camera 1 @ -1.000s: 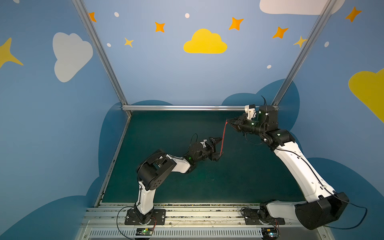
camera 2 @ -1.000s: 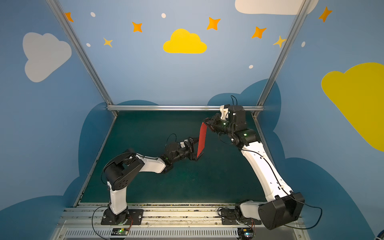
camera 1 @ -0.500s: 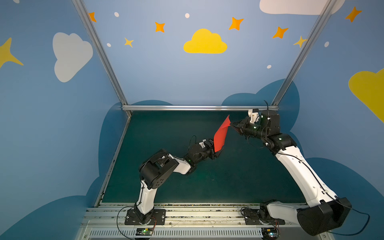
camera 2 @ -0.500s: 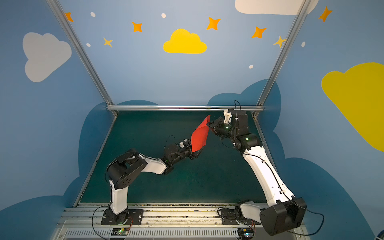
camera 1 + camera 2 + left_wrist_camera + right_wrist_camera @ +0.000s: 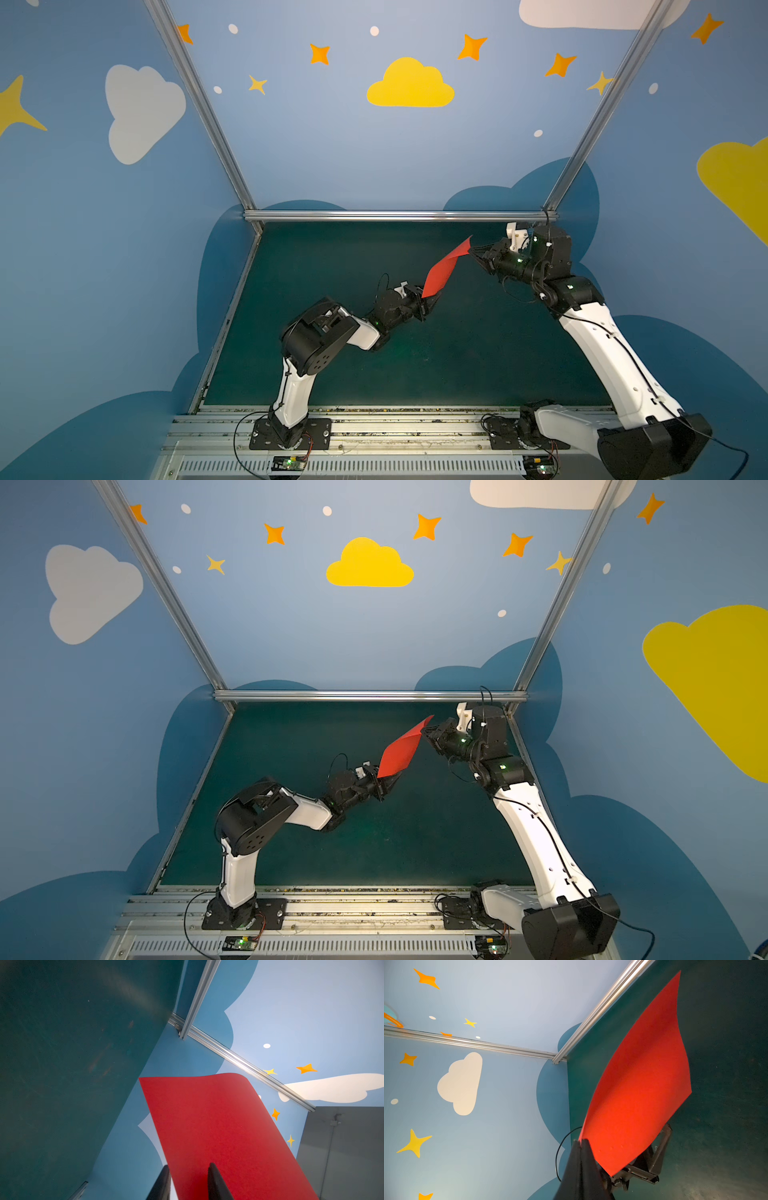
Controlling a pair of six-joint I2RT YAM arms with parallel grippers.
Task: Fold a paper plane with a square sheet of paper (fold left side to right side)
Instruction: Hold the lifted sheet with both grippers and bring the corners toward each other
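- The square sheet of paper [image 5: 442, 270] hangs in the air, clear of the green mat [image 5: 332, 374]. It sits over the mat's far half, nearer the far right corner than the far left. It is unfolded and bowed in a soft curve between the two arms.
- The right gripper [image 5: 476, 254] is clamped on the sheet's upper end, by a corner. In the right wrist view its fingers [image 5: 579, 1167] meet on the red edge with no gap.
- The left gripper [image 5: 428, 301] sits at the sheet's lower end. In the left wrist view its fingers [image 5: 216, 1182] stand apart, one on each face of the paper, not yet pinching it.
- The step in hand, as I judge it, is to take a second hold so both arms can lay the sheet flat for the left-to-right fold.
- To do it well, bring the left jaws together squarely on the edge with a shallow bite, so no stray crease forms.
- Hold the right arm steady meanwhile and leave some slack — thin paper pulled taut between two grips may tear.
- Then set it down with its edges parallel to the mat's edges.
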